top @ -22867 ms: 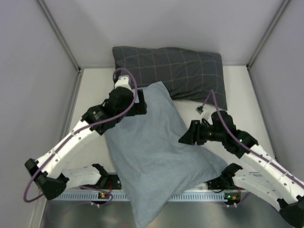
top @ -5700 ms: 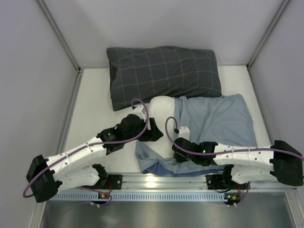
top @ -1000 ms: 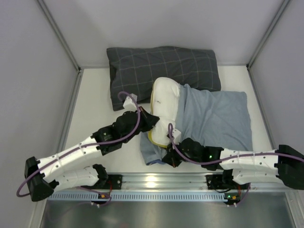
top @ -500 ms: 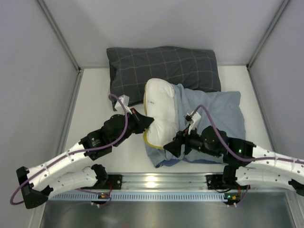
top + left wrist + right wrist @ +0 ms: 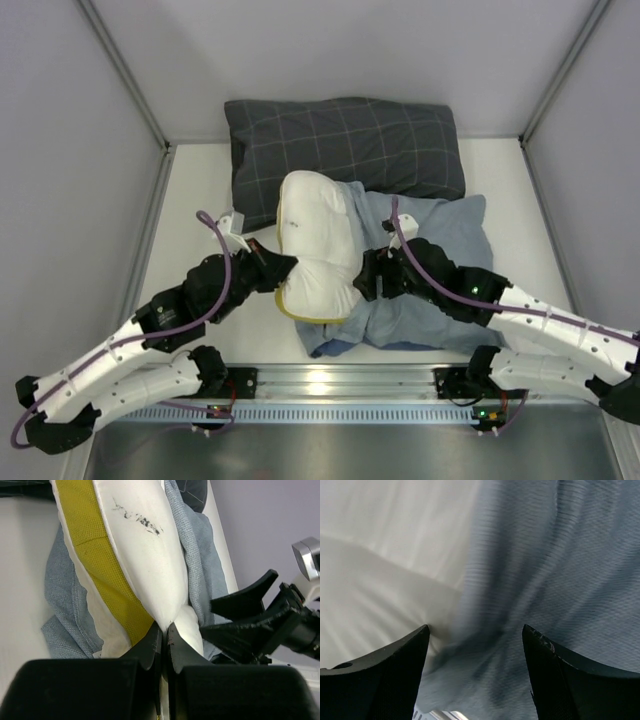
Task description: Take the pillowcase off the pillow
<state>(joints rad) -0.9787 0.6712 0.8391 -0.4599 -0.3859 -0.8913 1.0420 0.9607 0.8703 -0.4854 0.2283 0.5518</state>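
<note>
so the pillow [image 5: 315, 240] is pinched tight by the left pincer [image 5: 164, 627], right pincer [image 5: 476, 628] is spread open over the pillowcase [image 5: 450, 232]

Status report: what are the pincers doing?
Left pincer shut on pillow. Right pincer open at pillowcase. Pillow partly out. Grey pillow lies behind.

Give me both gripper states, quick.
Left gripper: shut on the pillow.
Right gripper: open, holding nothing, facing the pillowcase.
</note>
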